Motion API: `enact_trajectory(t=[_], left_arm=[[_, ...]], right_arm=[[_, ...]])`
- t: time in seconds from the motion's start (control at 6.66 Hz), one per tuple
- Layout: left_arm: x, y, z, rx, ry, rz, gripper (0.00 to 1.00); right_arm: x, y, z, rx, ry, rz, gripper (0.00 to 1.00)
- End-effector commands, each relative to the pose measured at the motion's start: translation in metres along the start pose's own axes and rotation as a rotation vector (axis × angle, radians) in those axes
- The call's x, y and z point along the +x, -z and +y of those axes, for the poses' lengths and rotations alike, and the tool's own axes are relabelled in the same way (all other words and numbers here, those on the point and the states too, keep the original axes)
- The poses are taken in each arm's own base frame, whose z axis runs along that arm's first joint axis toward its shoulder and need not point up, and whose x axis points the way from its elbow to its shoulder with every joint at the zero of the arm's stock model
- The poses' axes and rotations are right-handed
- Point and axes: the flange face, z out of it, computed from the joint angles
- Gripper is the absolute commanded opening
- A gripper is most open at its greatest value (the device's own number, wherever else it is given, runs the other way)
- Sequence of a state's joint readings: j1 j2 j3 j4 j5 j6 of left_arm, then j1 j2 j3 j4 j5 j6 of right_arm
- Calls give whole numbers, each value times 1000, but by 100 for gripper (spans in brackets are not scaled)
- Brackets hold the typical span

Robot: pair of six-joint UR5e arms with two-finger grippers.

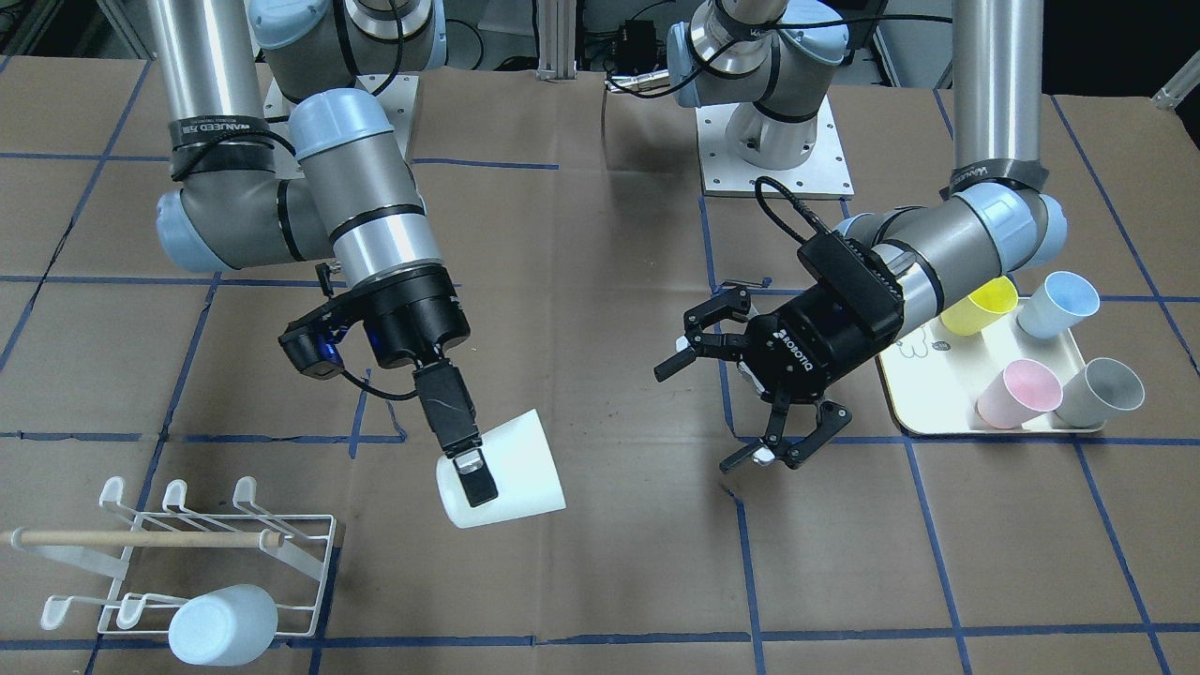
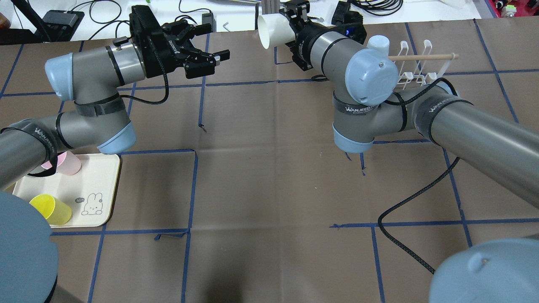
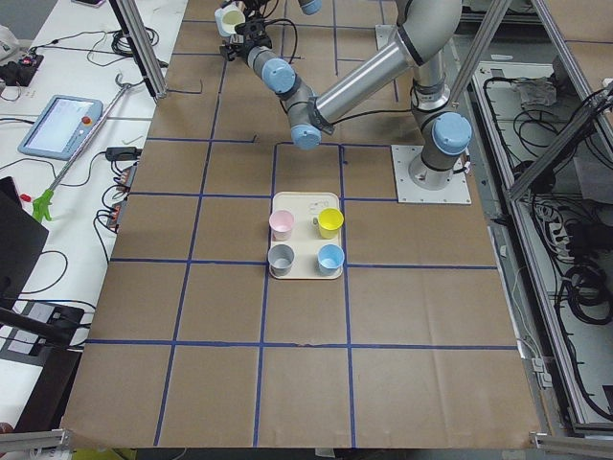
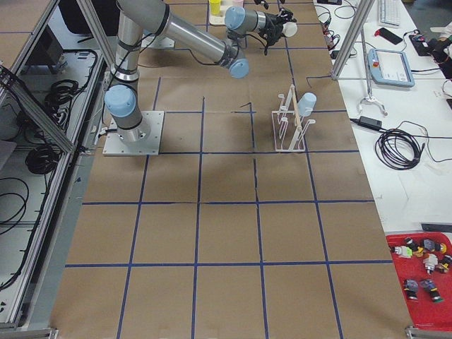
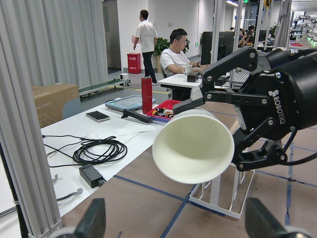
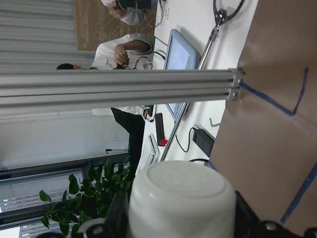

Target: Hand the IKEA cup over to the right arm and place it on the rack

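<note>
My right gripper point(image 1: 487, 478) is shut on a white cup point(image 1: 506, 464) and holds it tilted on its side above the table. In the overhead view the cup point(image 2: 271, 30) has its mouth turned toward my left gripper point(image 2: 212, 42). The left gripper point(image 1: 698, 417) is open and empty, a gap away from the cup. The left wrist view looks into the cup's mouth point(image 5: 193, 146). The right wrist view shows the cup's base point(image 6: 181, 198) between my fingers. The white wire rack point(image 1: 216, 544) with its wooden dowel stands beyond the right gripper and bears a pale-blue cup point(image 1: 223, 623).
A cream tray point(image 1: 937, 412) with a rabbit drawing lies beside the left arm, holding yellow point(image 1: 980, 307), blue point(image 1: 1057, 303), pink point(image 1: 1019, 392) and grey point(image 1: 1099, 392) cups. The table is brown paper with blue tape lines. A black cable point(image 2: 412, 202) trails from the right arm.
</note>
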State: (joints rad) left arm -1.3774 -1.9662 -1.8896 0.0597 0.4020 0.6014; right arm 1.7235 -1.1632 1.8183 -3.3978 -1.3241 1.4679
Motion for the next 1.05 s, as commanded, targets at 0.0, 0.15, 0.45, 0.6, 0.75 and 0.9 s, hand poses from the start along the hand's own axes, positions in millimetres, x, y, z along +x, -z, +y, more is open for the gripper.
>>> enact_trajectory(t=[0.0, 0.15, 0.45, 0.6, 0.75, 0.9], left_arm=[[-32, 2, -5, -82, 64, -107, 99], [-55, -2, -13, -201, 125, -254, 99], [-91, 3, -16, -461, 285, -497, 99], [-95, 12, -17, -571, 405, -582, 99], [-82, 16, -13, -734, 525, -631, 99], [-56, 19, -6, -972, 645, -700, 99]], right_arm=[[0, 6, -60, 86, 313, 8, 30], [2, 9, -89, 127, 498, 29, 29], [-6, 29, -145, 210, 890, 78, 21], [-5, 42, -181, 256, 1057, 131, 21], [-1, 56, -224, 266, 1219, 161, 21], [9, 68, -262, 236, 1362, 144, 21]])
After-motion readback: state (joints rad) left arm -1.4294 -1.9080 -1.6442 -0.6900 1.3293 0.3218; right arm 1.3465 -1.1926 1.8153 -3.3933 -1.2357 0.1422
